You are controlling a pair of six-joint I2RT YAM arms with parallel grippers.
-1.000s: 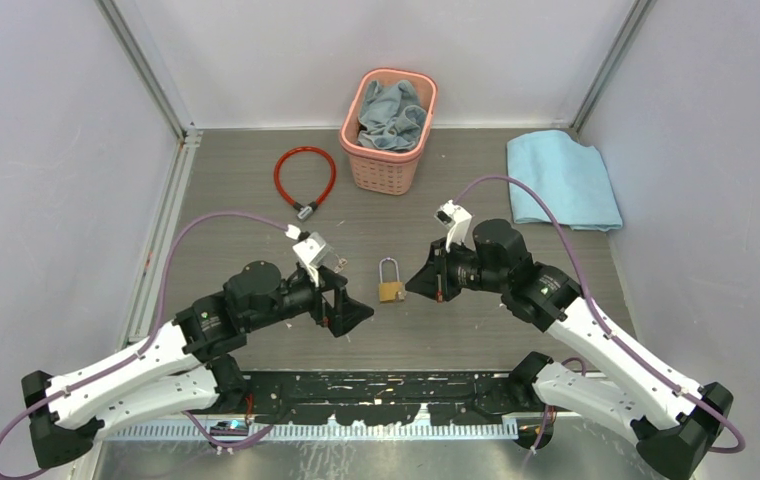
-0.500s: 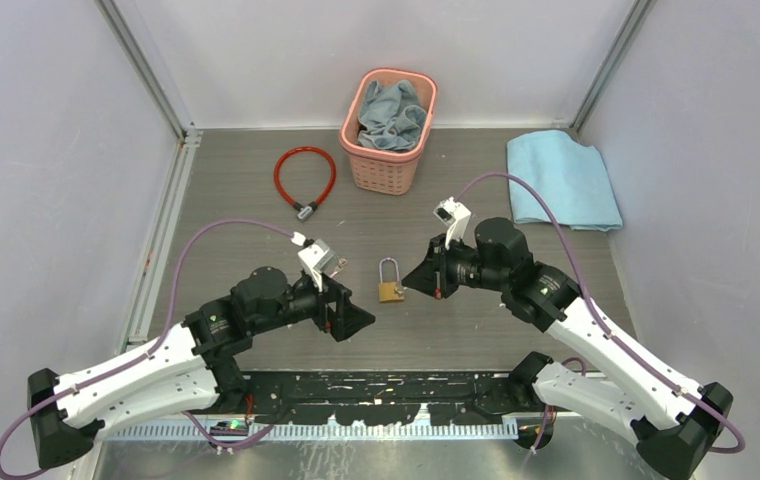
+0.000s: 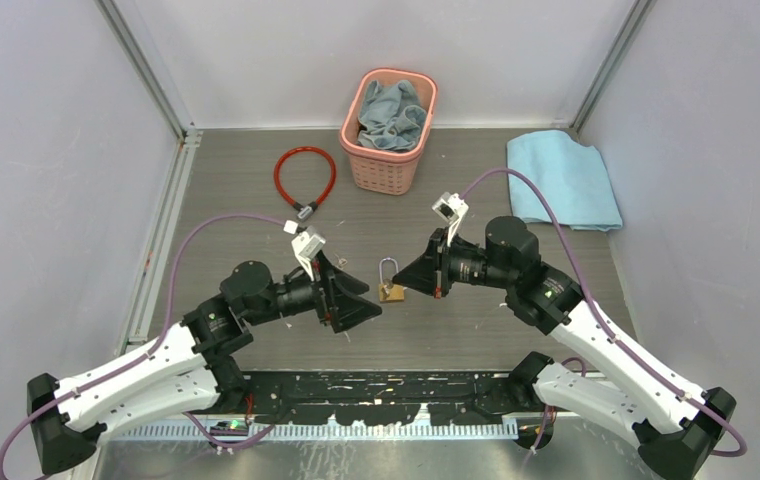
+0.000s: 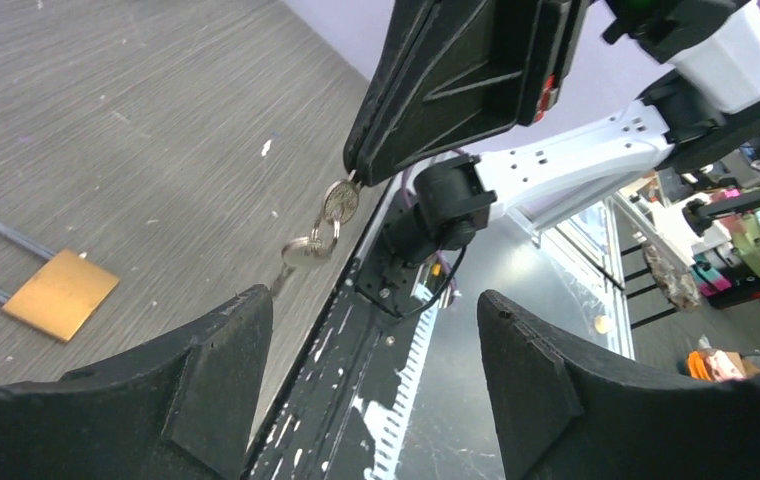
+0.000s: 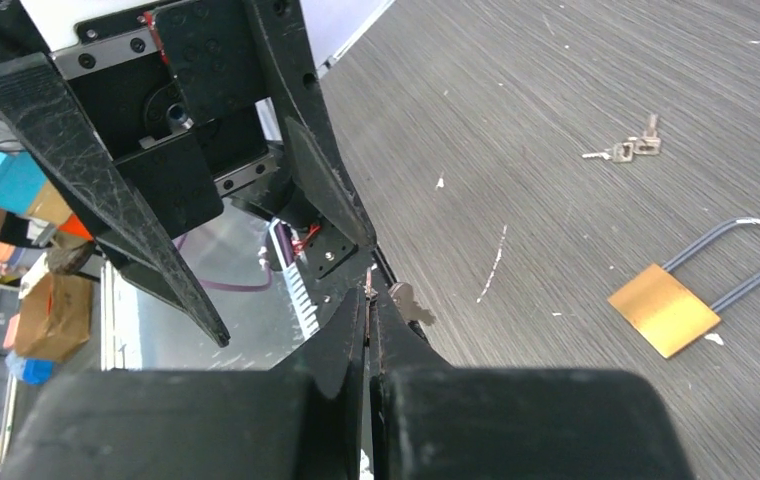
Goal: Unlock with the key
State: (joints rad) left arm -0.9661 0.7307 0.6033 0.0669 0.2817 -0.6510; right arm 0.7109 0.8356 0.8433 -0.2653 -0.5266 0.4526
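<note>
A brass padlock [image 3: 390, 290] with a steel shackle lies flat on the table between my two grippers; it also shows in the left wrist view [image 4: 61, 293] and the right wrist view [image 5: 664, 308]. My right gripper [image 3: 404, 283] is shut on a silver key [image 5: 369, 290], just right of the padlock and well above the table. A second key [image 4: 306, 250] dangles from the same ring [image 4: 340, 202]. My left gripper [image 3: 361, 303] is open and empty, just left of the padlock; its fingers [image 4: 206, 370] frame the table's front edge.
Another small key bunch [image 5: 628, 150] lies on the table beyond the padlock. A red cable lock [image 3: 304, 178] lies at the back left, a pink basket [image 3: 388, 160] holding grey cloth at the back centre, and a blue towel [image 3: 562, 180] at the back right.
My right gripper has moved up and slightly left with the key, close to the padlock. My left gripper has moved right and slightly away from me, closer to the padlock's left side. The padlock has not moved.
</note>
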